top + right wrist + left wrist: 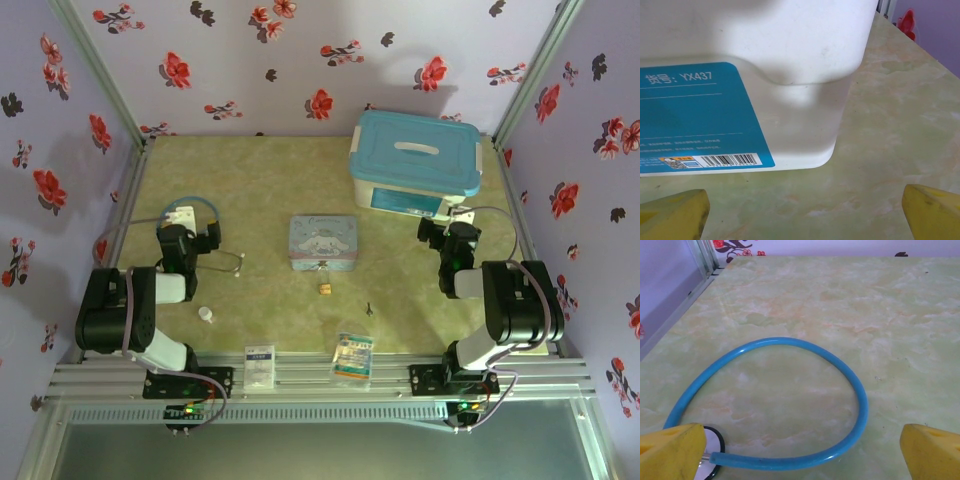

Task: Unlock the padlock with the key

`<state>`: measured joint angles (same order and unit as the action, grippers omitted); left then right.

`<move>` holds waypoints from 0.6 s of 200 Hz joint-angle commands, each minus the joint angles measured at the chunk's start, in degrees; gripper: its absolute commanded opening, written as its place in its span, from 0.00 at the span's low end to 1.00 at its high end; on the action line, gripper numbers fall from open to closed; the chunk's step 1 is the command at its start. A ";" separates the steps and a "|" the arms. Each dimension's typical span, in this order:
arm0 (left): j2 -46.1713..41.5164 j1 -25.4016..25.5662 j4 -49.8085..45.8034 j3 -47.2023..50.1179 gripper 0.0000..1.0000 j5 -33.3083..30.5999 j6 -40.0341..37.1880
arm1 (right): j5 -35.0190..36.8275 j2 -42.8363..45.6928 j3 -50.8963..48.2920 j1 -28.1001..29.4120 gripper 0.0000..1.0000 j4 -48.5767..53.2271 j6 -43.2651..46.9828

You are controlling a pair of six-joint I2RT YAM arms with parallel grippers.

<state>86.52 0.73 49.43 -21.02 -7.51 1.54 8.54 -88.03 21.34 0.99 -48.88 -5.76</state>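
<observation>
Fingers [670, 450] of the left gripper [800, 460] and right gripper [802, 215] gape wide, holding nothing, so nothing is started; padlock [325, 289] and key [369, 309] lie between both pairs, well apart from either, and fetching the key looks due first.

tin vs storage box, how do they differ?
Size: the box is much bigger and taller than the flat tin.
Look: the tin's lid bears a cartoon print. The box has a plain blue lid with a white handle over a white body.
Place: the tin lies in the middle of the table. The box stands at the far right.
Shared: both are rectangular with rounded corners, bluish on top, lids on.
</observation>
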 commanded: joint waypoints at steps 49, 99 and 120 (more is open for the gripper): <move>-19.03 -0.05 -11.84 -1.31 1.00 -1.96 5.92 | 1.94 25.01 2.94 -0.42 0.99 22.28 -7.76; -23.84 -0.29 -11.42 -0.09 1.00 16.22 26.63 | -9.39 35.16 8.98 -1.40 0.99 50.98 -20.18; -23.01 -0.05 -12.42 0.85 1.00 20.25 36.71 | -19.57 36.51 8.76 -1.19 0.99 57.77 -22.43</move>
<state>62.57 0.73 38.35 -20.95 3.62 23.90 1.43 -52.75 29.43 -0.27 -6.70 -22.61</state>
